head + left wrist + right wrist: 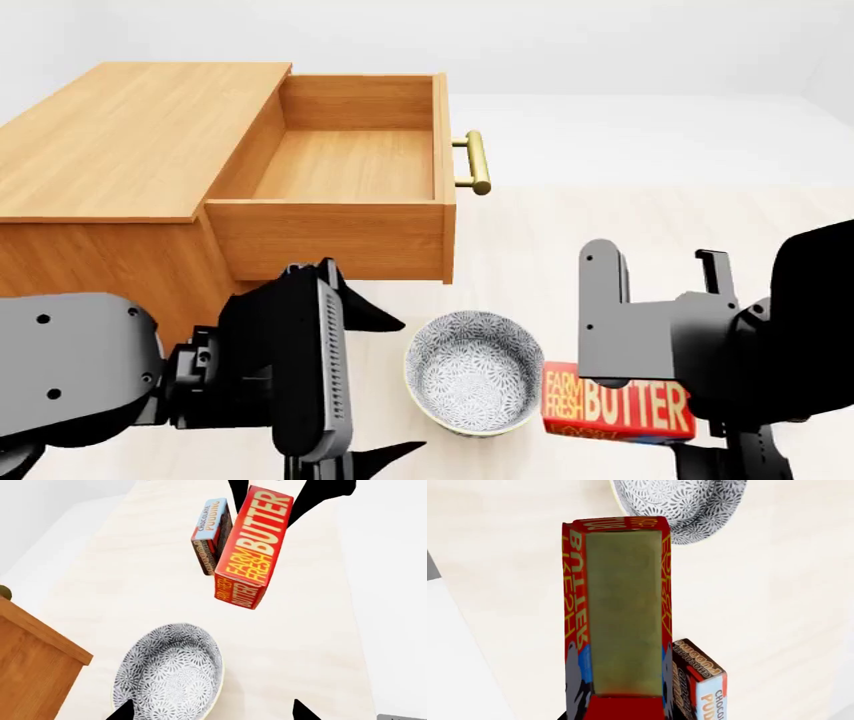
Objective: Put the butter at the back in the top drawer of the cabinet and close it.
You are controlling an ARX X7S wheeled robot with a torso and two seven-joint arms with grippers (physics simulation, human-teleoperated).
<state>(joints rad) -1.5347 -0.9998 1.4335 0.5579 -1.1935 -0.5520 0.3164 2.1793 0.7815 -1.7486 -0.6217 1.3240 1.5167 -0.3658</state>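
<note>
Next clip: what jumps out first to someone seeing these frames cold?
The red butter box, clamped in the right gripper just right of the patterned bowl. Behind them, the cabinet has its top drawer pulled wide open and empty. The chocolate pudding box stands beside the butter.
</note>
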